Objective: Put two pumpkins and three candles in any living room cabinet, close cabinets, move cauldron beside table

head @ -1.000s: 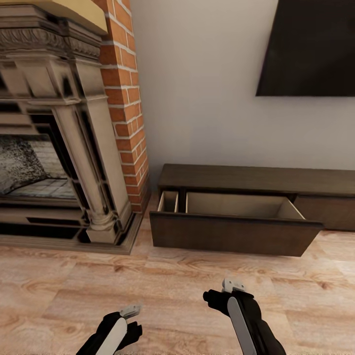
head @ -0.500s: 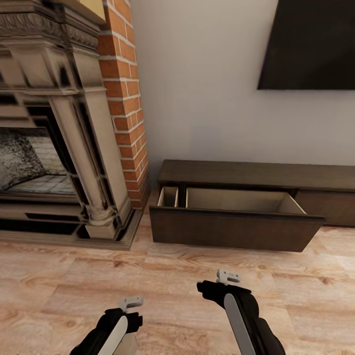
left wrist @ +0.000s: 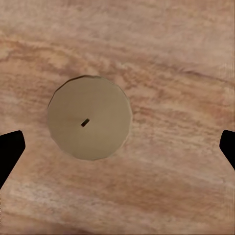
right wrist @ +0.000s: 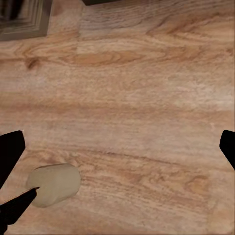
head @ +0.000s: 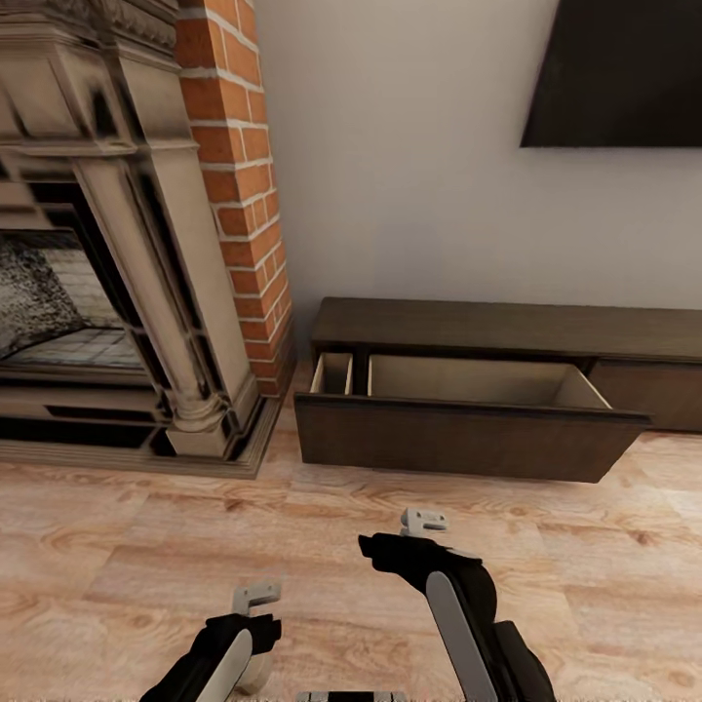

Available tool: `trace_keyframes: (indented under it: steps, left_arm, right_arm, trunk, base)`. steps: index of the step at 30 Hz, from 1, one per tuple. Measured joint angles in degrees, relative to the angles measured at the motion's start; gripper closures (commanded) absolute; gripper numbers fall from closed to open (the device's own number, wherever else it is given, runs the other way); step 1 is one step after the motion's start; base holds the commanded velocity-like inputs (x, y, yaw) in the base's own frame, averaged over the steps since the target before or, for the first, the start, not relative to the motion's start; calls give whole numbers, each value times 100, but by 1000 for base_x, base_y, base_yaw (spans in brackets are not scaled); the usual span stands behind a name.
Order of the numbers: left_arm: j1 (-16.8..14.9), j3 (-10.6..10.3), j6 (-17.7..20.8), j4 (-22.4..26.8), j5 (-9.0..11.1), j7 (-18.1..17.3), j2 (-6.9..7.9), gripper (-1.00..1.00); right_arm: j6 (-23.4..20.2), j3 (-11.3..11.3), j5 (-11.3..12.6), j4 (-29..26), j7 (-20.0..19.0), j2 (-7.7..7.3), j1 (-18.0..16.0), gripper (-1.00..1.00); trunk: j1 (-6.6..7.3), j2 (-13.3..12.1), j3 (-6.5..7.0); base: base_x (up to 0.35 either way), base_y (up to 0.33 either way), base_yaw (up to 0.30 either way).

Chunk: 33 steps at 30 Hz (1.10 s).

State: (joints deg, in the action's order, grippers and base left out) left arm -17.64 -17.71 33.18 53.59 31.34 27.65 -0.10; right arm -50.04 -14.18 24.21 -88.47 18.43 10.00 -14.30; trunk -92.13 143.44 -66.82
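Note:
A beige candle (left wrist: 89, 117) stands upright on the wood floor, seen from straight above with its wick showing. My left gripper (left wrist: 117, 147) hangs over it, open, with the dark fingertips (left wrist: 10, 149) wide apart on either side and not touching it. In the head view the left gripper (head: 249, 624) is low at the left, with the candle (head: 256, 671) peeking out beneath it. My right gripper (head: 395, 548) hovers open over bare floor; its wrist view catches the candle (right wrist: 54, 184) off to one side. The dark brown cabinet (head: 507, 330) stands against the wall with one wide drawer (head: 468, 441) pulled out, its pale interior showing.
A stone fireplace (head: 107, 244) with a raised hearth step and a brick column (head: 239, 195) stands at the left. A black screen (head: 614, 68) hangs on the wall above the cabinet. Wood floor (head: 585, 565) lies open between me and the drawer front.
The whole view has shifted, so the camera has moved. My right gripper has reached forward and a little left. The left gripper stays over the candle.

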Motion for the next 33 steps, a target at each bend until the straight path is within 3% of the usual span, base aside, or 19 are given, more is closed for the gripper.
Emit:
trace_keyframes:
  steps: [8,13,33]
  left_arm:
    - [0,1,-3,-13,-5,0,-3,-100]
    - [0,1,-10,-14,-4,0,1,-100]
    - [0,19,-114,-21,-14,19,6,-100]
  right_arm:
    - [8,-35,59,-84,-6,0,-25,-100]
    - [39,-37,66,-73,-11,0,-26,-100]
    - [86,-19,62,-86,-4,0,-26,-100]
  trunk:
    - [-21,11,-177]
    - [-20,11,-178]
    - [-72,38,-621]
  base:
    - [0,0,0]
    - [0,0,0]
    - [0,0,0]
